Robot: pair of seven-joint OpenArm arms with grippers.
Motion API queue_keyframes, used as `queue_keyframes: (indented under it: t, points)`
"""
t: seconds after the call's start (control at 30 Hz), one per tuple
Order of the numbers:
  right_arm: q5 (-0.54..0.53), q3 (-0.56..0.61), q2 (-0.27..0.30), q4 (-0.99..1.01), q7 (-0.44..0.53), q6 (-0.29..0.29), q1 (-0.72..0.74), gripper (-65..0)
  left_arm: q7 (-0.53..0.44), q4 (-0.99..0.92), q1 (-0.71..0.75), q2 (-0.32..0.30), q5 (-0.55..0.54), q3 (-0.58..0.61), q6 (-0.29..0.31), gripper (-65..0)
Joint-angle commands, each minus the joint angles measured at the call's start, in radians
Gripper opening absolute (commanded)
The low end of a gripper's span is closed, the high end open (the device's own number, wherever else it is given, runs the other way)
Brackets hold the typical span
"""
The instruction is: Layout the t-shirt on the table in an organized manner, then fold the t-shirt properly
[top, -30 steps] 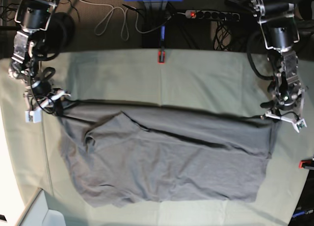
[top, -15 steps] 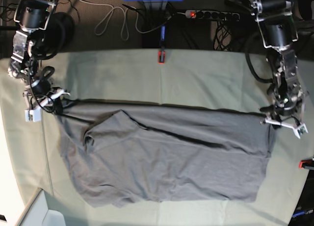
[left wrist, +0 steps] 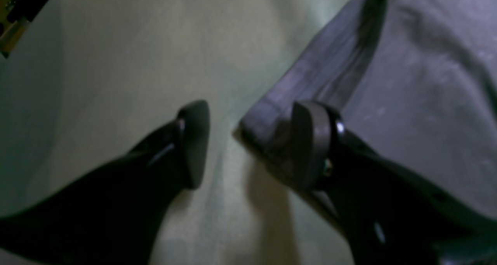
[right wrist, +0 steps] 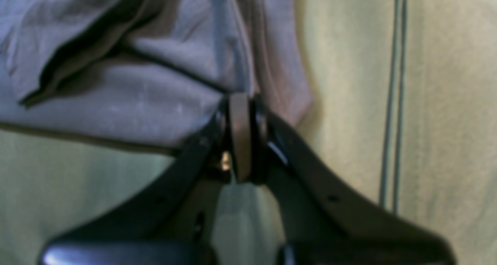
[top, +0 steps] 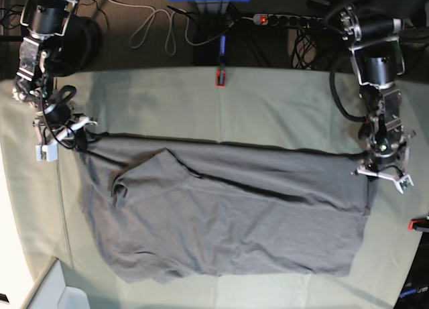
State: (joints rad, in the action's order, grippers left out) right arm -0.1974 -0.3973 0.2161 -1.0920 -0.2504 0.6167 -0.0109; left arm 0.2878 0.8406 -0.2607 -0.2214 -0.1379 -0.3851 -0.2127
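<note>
The dark grey t-shirt (top: 228,222) lies spread across the table (top: 268,108), with a fold running across its upper part and a sleeve folded over at the left. My right gripper (top: 72,131), at the view's left, is shut on the shirt's far left corner; the right wrist view shows its jaws (right wrist: 240,101) pinching bunched fabric (right wrist: 136,90). My left gripper (top: 382,171) is open at the shirt's far right corner. In the left wrist view (left wrist: 250,117) the hemmed corner (left wrist: 427,82) lies against the right finger (left wrist: 306,140), on the table cloth (left wrist: 116,63).
Red clamps sit at the table's back edge (top: 219,78) and right edge (top: 419,223). A power strip (top: 288,19) and a white cable (top: 154,27) lie on the floor behind. A pair of thin dark stripes runs along the cloth beside my right gripper.
My right gripper has pulled the left corner slightly toward the back. My left gripper has shifted a little, and the shirt's right corner now lies slack on the table.
</note>
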Motion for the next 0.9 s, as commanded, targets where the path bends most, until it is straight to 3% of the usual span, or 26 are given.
queue_keyframes:
  t: [0.0, 0.2, 0.3, 0.53, 0.77, 0.87]
  points:
    - [-0.010, -0.004, 0.015, -0.015, 0.023, 0.018, 0.012, -65.0, -0.028, -0.008, -0.024, -0.016, 0.010, -0.001, -0.003, -32.1]
    - [-0.010, -0.002, 0.015, -0.014, 0.023, 0.018, 0.012, -65.0, -0.108, -0.113, -0.027, -0.016, 0.011, 0.002, -0.003, -32.2]
    - [-0.010, -0.002, 0.015, -0.014, 0.023, 0.018, 0.012, -65.0, -0.149, -0.140, -0.027, -0.022, 0.007, 0.076, -0.003, -34.4]
    - [-0.010, -0.002, 0.015, -0.012, 0.020, 0.018, 0.012, -65.0, -0.216, -0.220, -0.047, -0.023, 0.002, 0.110, -0.003, -65.0]
    - [-0.010, -0.002, 0.018, -0.020, 0.016, 0.019, 0.012, -65.0, -0.206, -0.146, -0.028, -0.023, 0.002, 0.108, -0.003, -65.0]
    - [-0.012, -0.005, 0.022, -0.040, 0.016, 0.032, 0.012, -65.0, -0.115, -0.013, 0.025, -0.043, -0.009, 0.077, -0.003, -65.0]
